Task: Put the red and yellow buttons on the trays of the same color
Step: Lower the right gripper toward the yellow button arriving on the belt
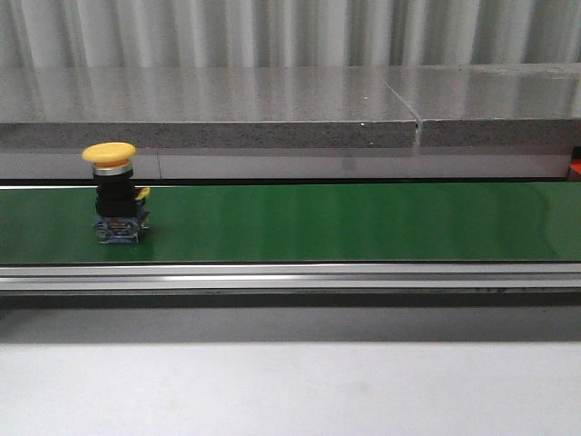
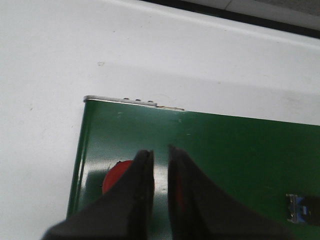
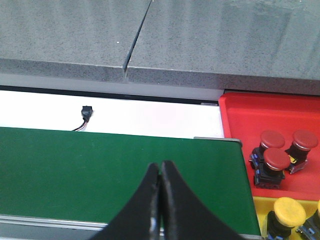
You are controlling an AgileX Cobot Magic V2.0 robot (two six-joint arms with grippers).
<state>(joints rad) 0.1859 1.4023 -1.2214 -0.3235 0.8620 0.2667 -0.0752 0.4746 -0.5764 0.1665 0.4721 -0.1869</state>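
Note:
A yellow button (image 1: 110, 193) with a black body and blue base stands upright on the green belt (image 1: 345, 222) at the left of the front view. Neither gripper shows there. My left gripper (image 2: 160, 150) hangs over the belt's end, its jaws a narrow gap apart with only belt between them. A red button (image 2: 115, 176) lies on the belt, partly hidden behind one finger. My right gripper (image 3: 160, 166) is shut and empty above the belt's other end. Beside that end sit the red tray (image 3: 250, 110) holding three red buttons (image 3: 274, 159) and the yellow tray (image 3: 259, 207) holding two yellow buttons (image 3: 288, 210).
A grey stone ledge (image 1: 272, 109) runs behind the belt, and an aluminium rail (image 1: 290, 275) along its front. A small black connector (image 3: 86, 111) lies on the white surface behind the belt. A blue-and-black part (image 2: 301, 209) shows at the edge of the left wrist view.

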